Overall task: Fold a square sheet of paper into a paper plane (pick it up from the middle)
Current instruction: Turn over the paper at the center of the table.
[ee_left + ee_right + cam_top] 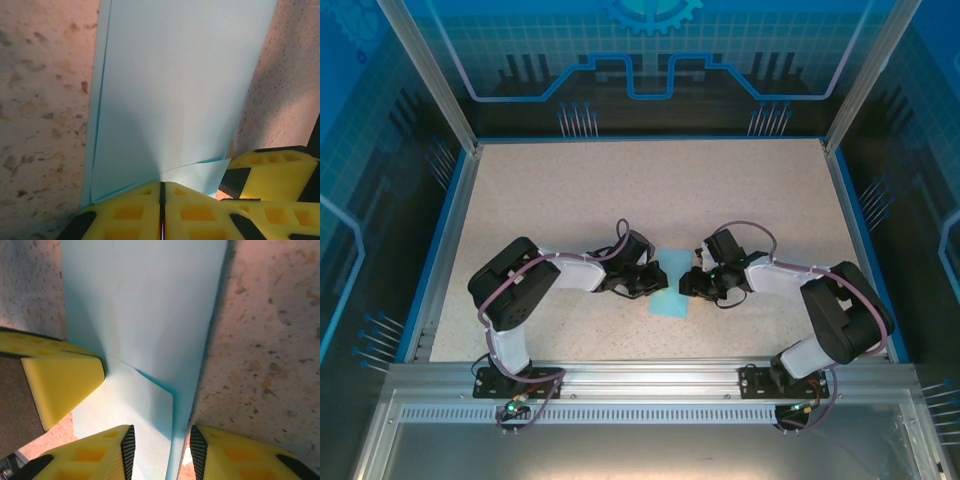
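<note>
Paper sheet (175,90), folded, lies on the tabletop (620,190). Left hand (161,186) is pinched shut on its edge. Right hand (161,440) stands partly open astride it.

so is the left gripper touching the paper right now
Touching. The left wrist view shows the left gripper with its jaws pressed together on the near edge of the blue paper, which comes out right at their seam.

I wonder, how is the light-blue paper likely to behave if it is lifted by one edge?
The light-blue paper looks thin, and it buckles where the left hand pinches it, so it would probably droop if lifted. Its folded layers gape slightly along the edge, so they may spring apart once released.
</note>
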Controlling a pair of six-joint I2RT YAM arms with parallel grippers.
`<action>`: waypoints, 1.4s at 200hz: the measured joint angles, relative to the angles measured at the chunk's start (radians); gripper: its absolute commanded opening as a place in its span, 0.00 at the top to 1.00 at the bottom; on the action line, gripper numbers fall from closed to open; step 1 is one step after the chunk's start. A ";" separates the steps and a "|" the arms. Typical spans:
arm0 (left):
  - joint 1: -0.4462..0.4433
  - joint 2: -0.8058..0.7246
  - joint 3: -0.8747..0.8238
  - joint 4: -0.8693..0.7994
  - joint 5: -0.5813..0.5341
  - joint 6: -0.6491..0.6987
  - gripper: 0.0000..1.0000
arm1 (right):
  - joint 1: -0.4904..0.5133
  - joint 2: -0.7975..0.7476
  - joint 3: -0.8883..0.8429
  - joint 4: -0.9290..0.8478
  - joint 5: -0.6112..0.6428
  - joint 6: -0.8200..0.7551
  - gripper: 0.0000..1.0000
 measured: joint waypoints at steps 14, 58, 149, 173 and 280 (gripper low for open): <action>-0.001 -0.002 0.000 -0.003 0.000 0.000 0.88 | 0.000 -0.005 -0.008 0.014 0.003 0.018 0.61; -0.002 -0.002 0.000 -0.005 0.000 0.000 0.88 | -0.001 -0.002 -0.009 0.021 -0.002 0.047 0.66; -0.008 -0.014 -0.006 -0.021 0.000 -0.001 0.88 | -0.009 -0.001 -0.014 0.069 -0.035 0.067 0.66; -0.011 -0.025 -0.016 -0.028 0.000 -0.001 0.88 | -0.009 -0.013 -0.014 0.069 -0.036 0.066 0.66; -0.013 -0.026 -0.016 -0.031 0.000 -0.001 0.88 | -0.009 0.018 -0.014 0.065 -0.137 -0.072 0.76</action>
